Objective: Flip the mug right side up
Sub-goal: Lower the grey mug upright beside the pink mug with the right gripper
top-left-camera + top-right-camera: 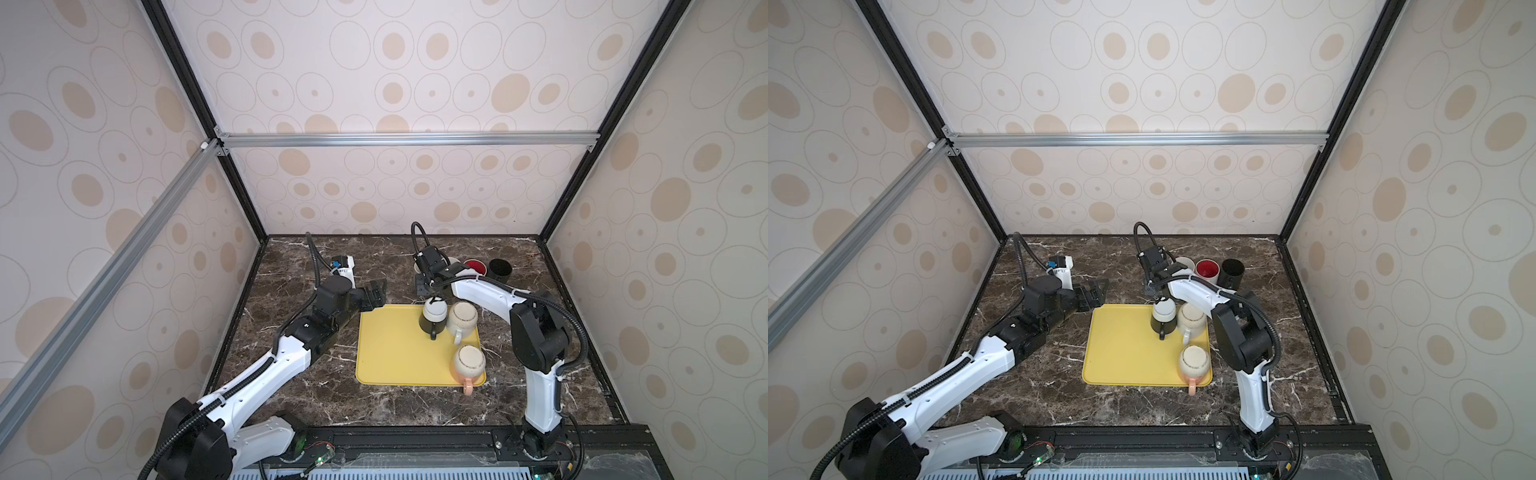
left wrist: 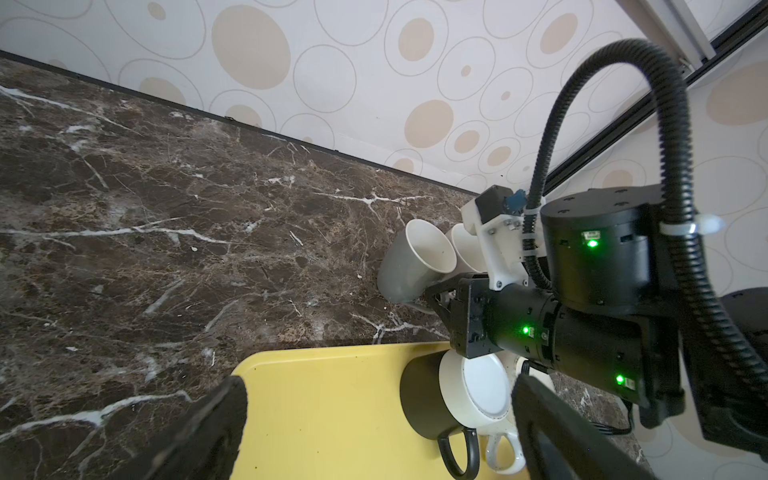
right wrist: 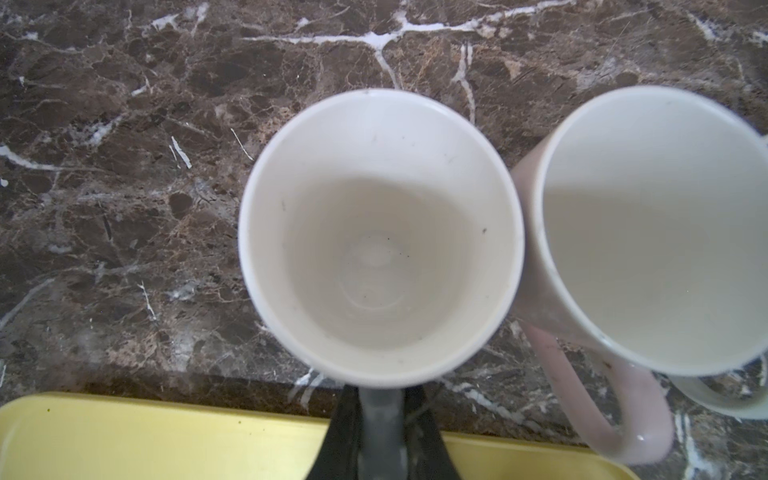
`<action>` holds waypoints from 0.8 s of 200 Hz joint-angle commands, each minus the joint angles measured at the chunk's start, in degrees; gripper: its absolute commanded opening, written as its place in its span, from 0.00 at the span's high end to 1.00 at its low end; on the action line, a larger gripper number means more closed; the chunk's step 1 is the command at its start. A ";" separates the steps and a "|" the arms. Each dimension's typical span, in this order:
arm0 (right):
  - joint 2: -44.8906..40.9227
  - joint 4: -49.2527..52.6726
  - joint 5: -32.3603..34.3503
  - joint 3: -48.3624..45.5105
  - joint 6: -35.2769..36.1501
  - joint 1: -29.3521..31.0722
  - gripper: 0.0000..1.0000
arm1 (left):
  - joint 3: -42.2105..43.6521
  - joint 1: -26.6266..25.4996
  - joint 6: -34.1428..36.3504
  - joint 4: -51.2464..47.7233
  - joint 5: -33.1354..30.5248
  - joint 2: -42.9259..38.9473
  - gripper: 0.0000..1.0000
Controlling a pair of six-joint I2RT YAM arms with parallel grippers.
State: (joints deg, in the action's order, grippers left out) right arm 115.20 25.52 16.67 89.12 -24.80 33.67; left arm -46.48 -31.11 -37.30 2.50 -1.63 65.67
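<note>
Seven mugs show in all. Three stand upside down on the one yellow tray (image 1: 386, 353): a black-and-white mug (image 1: 432, 318), a beige mug (image 1: 462, 318) just beside it, and a beige mug with an orange handle (image 1: 468, 362) at the tray's near right corner. Four stand right side up on the table (image 1: 299, 390) just behind the tray: the grey mug (image 3: 380, 249), a pink mug (image 3: 648, 228) just beside it, a red-lined mug (image 1: 473, 266) and a black mug (image 1: 500, 270). The right jaws are closed on the grey mug's handle, which shows between them in the right wrist view. In both top views that arm covers the grey mug almost wholly and part of the pink one. The left jaws stand wide and hold nothing, by the tray's far left corner. A pale handle (image 3: 723, 401) is cut off at the edge of the right wrist view, and I cannot tell which mug it belongs to.
</note>
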 commanded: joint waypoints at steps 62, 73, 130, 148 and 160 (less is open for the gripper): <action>-0.93 -1.02 -0.65 -1.35 -1.39 -0.10 0.83 | 0.74 0.57 -0.59 1.41 -0.21 -0.63 0.00; -1.40 -0.82 -1.00 -1.36 -1.43 -0.05 0.81 | 0.61 0.57 -0.47 1.43 -0.09 -0.54 0.00; -3.55 -0.83 -2.60 -1.93 -1.96 0.08 0.70 | 1.17 0.53 -0.23 1.87 0.14 -0.62 0.00; -4.38 -0.28 -2.72 -1.83 -2.16 0.30 0.68 | 1.53 0.55 -0.32 2.11 -0.03 -0.84 0.00; -5.31 0.33 -2.96 -1.67 -2.17 0.34 0.67 | 1.66 0.53 -0.15 2.07 -0.20 -0.98 0.00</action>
State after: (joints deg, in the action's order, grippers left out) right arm 113.38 24.45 14.13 87.57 -26.17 33.74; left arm -45.15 -31.11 -37.65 3.38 -1.48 65.67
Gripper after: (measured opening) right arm 0.321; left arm 0.999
